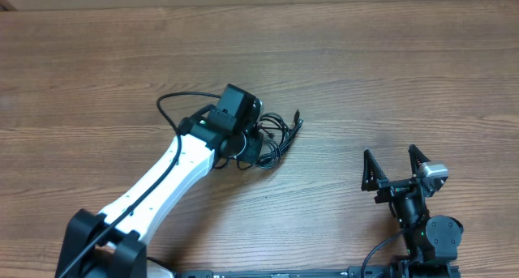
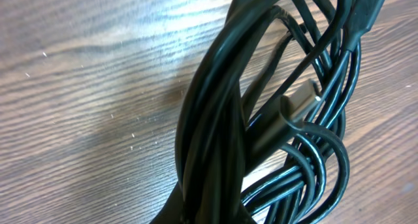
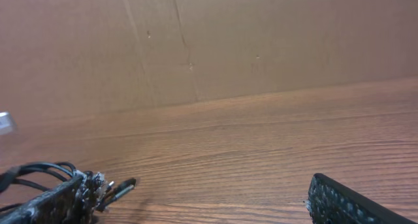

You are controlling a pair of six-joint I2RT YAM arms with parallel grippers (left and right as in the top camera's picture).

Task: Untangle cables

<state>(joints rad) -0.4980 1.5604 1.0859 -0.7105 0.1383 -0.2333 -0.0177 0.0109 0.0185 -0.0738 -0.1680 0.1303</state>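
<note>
The cables [image 1: 278, 134] are a small knotted bundle of thin black cords in the middle of the wooden table, with one plug end [image 1: 298, 114] sticking out to the upper right. My left gripper [image 1: 253, 143] reaches in from the lower left and is shut on the bundle's left side. In the left wrist view the cables [image 2: 215, 106] fill the frame as parallel loops, a metal-tipped plug [image 2: 300, 96] lies among them, and the left gripper [image 2: 210, 214] pinches the strands at the bottom edge. My right gripper [image 1: 395, 166] stands open and empty, well right of the bundle.
The wooden table [image 1: 389, 59] stretches all round. A brown cardboard wall [image 3: 215, 41] stands behind the far edge. In the right wrist view the right gripper [image 3: 199, 194] faces that wall, and a plug end [image 3: 117, 185] shows at the lower left.
</note>
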